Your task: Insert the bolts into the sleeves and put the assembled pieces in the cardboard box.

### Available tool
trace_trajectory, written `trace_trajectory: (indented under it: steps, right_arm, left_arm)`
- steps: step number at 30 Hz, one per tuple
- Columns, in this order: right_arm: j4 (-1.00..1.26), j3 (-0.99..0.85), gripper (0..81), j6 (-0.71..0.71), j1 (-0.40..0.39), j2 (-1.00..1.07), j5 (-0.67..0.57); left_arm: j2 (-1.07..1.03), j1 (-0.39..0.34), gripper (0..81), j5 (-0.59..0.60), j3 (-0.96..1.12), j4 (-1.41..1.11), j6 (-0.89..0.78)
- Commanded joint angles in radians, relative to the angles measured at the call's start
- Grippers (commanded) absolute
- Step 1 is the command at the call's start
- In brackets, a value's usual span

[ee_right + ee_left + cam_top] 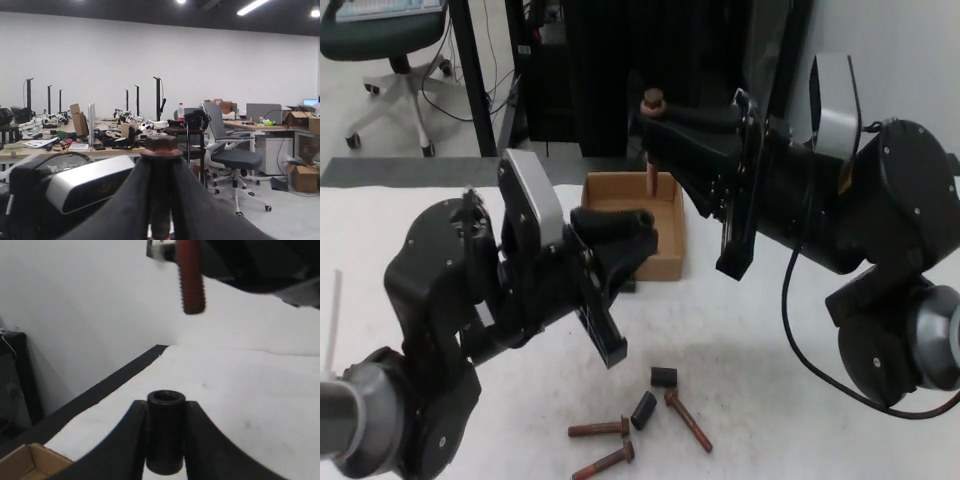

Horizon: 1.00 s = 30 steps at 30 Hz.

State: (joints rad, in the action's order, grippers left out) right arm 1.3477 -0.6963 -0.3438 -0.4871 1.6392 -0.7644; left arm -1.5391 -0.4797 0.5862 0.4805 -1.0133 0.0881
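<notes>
1. The fingers point(131, 442) of the left gripper point(165, 412) are clamped on a black sleeve point(166, 437), one finger on each side. The sleeve stands upright with its open bore facing up.
2. The right gripper point(161, 162) has its fingers point(127, 200) pinched on a rusty-brown bolt point(161, 145) just below the head. In the high view this bolt hangs upright, head up and threaded end down.
3. In the high view the bolt is at about 1 o'clock from the left gripper and does not touch it. The left wrist view shows the bolt's threaded end clear of the sleeve's mouth, with an open gap between them.
4. The cardboard box point(672, 240) sits on the white bench point(780, 360) just beyond the left gripper. The bolt's lower end shows against the box's 12 o'clock side.
5. At 6 o'clock from the box, well apart from it, lie two loose sleeves point(663, 377) and three loose bolts point(598, 429). All of them lie flat on the bench, close together.
</notes>
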Motion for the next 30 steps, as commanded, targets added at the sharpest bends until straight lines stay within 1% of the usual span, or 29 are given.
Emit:
trace_trajectory:
  steps: [1,6,11,13,21,30]
  right_arm:
    - [0.062,-0.01,0.8,-0.033,-0.017,-0.003,0.032]
    - [0.07,-0.01,0.8,-0.03,-0.039,-0.003,0.032]
    - [0.068,-0.01,0.8,0.0,-0.053,-0.003,0.032]
    - [0.068,-0.01,0.8,0.001,-0.053,-0.003,0.032]
    - [0.016,-0.01,0.8,0.008,-0.051,-0.003,0.032]
    - [0.018,-0.008,0.8,0.03,-0.051,-0.003,0.026]
  left_arm:
    - [0.01,0.003,0.2,-0.009,-0.005,-0.079,-0.05]
    - [0.01,0.003,0.2,-0.009,-0.03,-0.142,-0.088]
    - [0.01,0.003,0.2,0.038,-0.042,-0.219,-0.169]
    - [0.01,0.003,0.2,0.039,-0.042,-0.239,-0.189]
    - [0.01,0.003,0.2,0.05,-0.042,-0.25,-0.207]
    - [0.01,0.003,0.2,0.052,-0.042,-0.263,-0.216]
